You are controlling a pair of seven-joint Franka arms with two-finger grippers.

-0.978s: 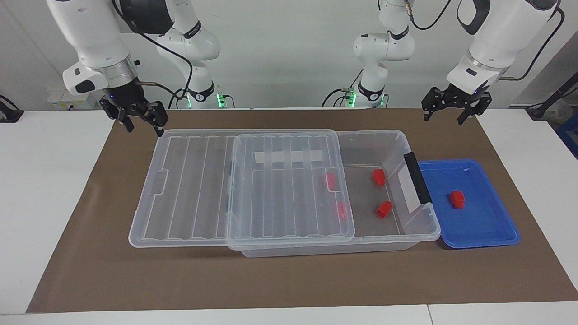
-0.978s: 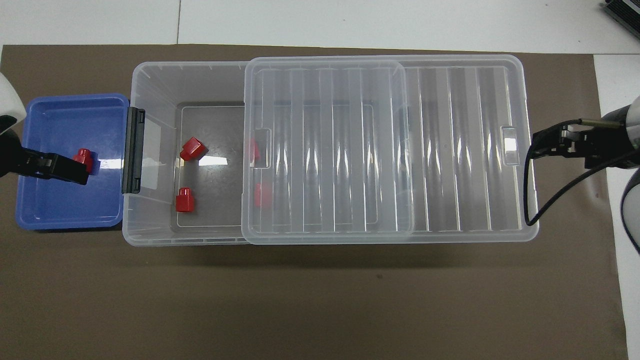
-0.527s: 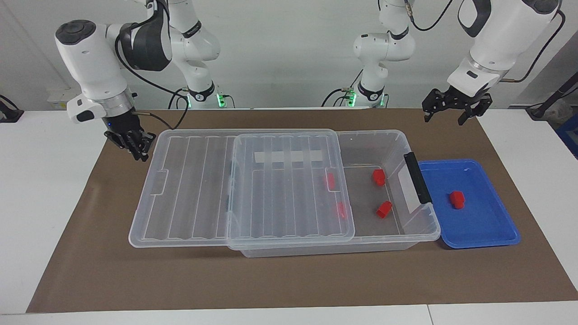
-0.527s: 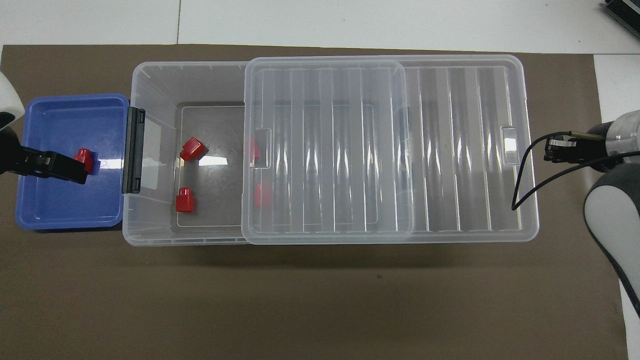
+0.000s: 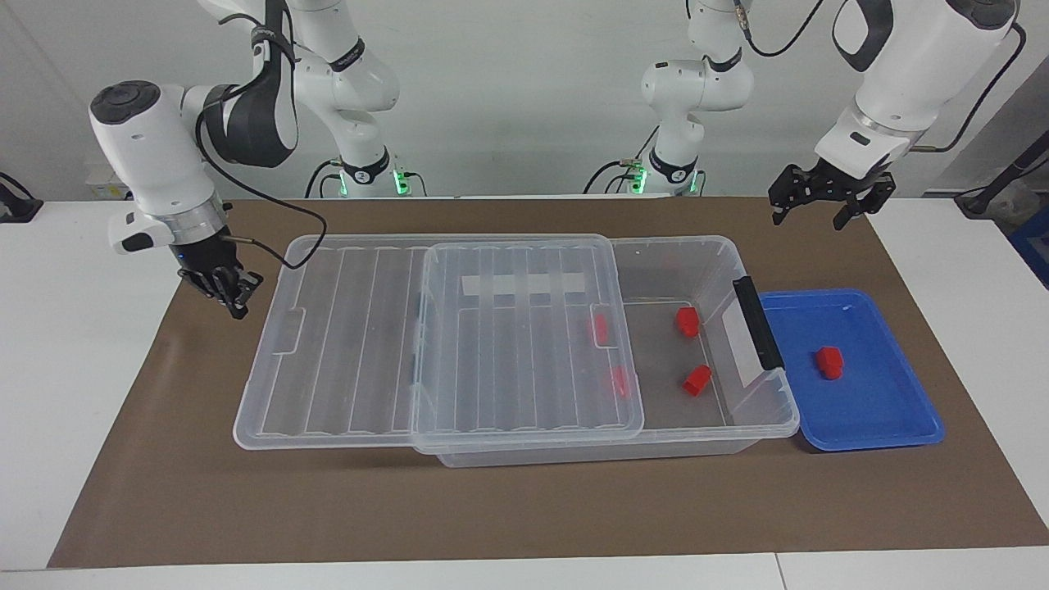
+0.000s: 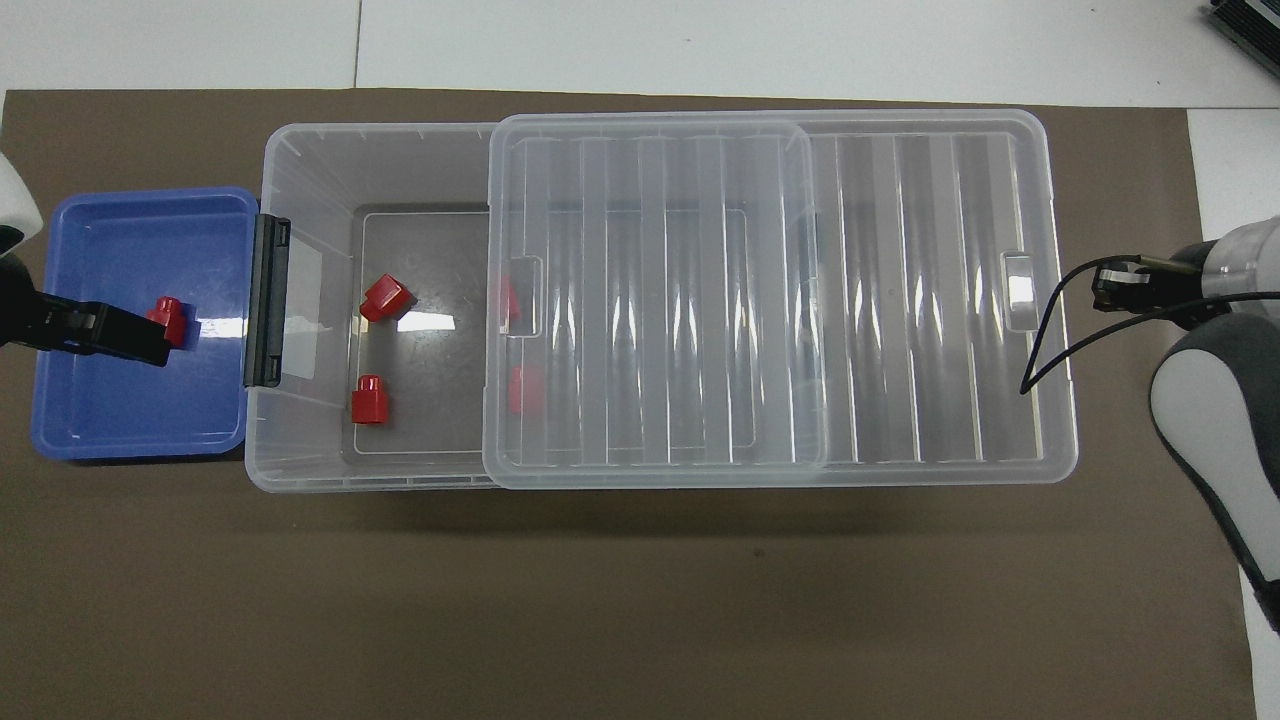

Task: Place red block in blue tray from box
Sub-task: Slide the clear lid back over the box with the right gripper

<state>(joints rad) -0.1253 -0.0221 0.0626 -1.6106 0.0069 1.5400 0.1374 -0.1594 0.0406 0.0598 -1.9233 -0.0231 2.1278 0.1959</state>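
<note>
1. Red block is seen lying in the blue tray, beside the box
2. Left gripper is held spread and empty above the mat
3. Right gripper is raised beside the lid; whether it is spread cannot be told

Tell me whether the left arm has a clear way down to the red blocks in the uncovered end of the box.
Probably yes. The lid is slid toward the right arm's end, leaving two red blocks uncovered, and the left gripper hangs open and empty above the other end of the table.

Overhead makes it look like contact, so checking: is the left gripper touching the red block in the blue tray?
Apart. The facing view shows the left gripper raised above the mat, well clear of the red block lying alone in the blue tray.
</note>
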